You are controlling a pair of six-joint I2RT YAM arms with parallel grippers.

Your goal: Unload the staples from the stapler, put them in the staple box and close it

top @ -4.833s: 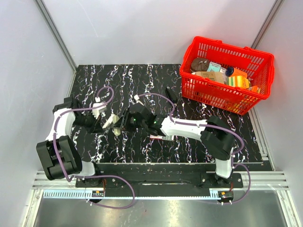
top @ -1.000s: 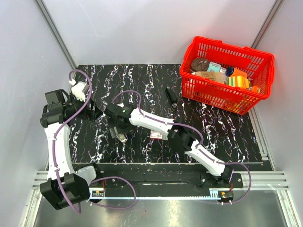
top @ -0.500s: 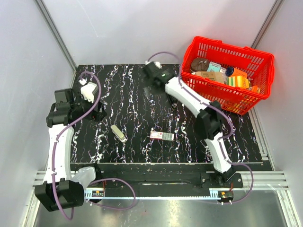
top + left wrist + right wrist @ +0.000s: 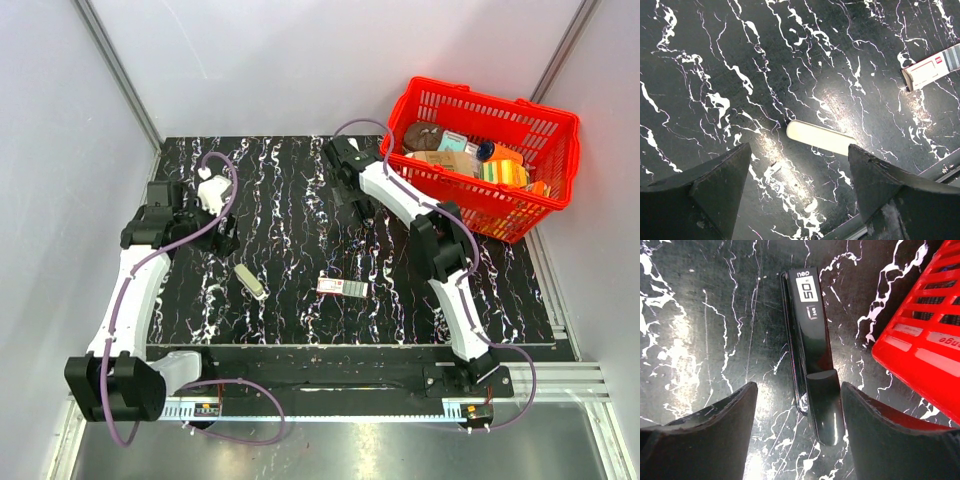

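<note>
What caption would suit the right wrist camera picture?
Open right gripper poised over the black stapler, which lies flat beside a red basket.

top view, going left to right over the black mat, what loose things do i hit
cream piece → small white box → red basket; the stapler lies farther back, above the box's right end, so it is left out

black stapler (image 4: 812,365) under spread fingers (image 4: 705,435), red basket (image 4: 920,355) beside

Red basket (image 4: 470,205) — packed with groceries — on marbled table (image 4: 285,195)
</note>
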